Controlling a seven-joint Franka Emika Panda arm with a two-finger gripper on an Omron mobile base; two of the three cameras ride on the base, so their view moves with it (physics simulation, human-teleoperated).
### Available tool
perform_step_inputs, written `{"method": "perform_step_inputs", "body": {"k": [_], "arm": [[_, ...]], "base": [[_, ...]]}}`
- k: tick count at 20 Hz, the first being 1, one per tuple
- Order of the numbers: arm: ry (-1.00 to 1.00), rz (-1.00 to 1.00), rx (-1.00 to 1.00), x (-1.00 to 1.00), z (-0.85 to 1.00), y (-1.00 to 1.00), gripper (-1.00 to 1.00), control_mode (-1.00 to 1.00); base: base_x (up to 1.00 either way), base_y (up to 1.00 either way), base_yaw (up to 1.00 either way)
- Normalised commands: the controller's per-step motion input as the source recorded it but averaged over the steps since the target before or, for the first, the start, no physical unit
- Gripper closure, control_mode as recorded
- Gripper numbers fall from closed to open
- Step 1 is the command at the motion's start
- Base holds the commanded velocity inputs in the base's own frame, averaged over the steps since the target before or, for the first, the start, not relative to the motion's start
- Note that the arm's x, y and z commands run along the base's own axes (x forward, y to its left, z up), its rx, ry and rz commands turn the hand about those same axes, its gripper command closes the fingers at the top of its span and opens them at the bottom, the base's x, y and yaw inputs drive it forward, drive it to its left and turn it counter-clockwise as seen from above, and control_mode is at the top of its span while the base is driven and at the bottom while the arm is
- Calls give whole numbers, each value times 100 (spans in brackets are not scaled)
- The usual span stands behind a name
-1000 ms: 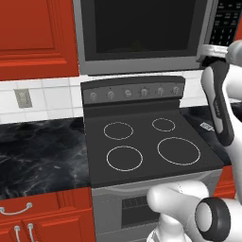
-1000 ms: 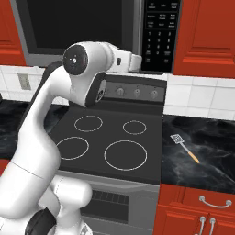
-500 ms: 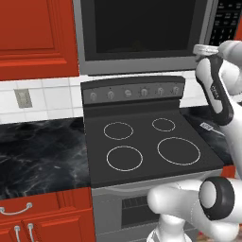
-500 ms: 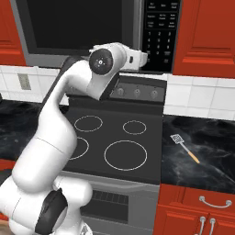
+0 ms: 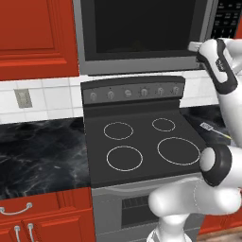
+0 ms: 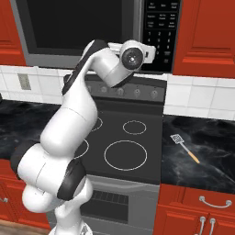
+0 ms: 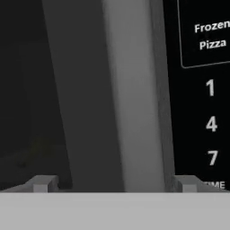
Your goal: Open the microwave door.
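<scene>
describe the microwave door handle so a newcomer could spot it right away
Start at the microwave, the wide grey box above the black-topped stove. Its door is the grey-framed panel with the big dark window; the handle is the vertical grey bar along the door's right side, just left of the black keypad. Unlike the keypad, it is plain grey with no printed numbers, and the gripper straddles it.

Grey microwave door (image 5: pixel 142 35), red cabinets (image 5: pixel 35 38)
</scene>
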Motion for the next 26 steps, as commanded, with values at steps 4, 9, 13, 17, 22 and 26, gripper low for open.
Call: {"method": "perform_step_inputs", "body": {"k": [4,9,13,17,22,26], "arm": [[3,15,0,97,-2,-7,-100,-100],[0,8,0,98,-1,0,100,-100],[0,1,0,13,0,-2,100,-100],[0,1,-2,-90,0,-18,100,-100],[-1,10,-1,-100,0,-25,100,-100],[-3,16,0,-100,0,-31,100,-100]], "base": [[0,0,0],[0,0,0],[0,0,0],[0,0,0],[0,0,0],[0,0,0]]}}
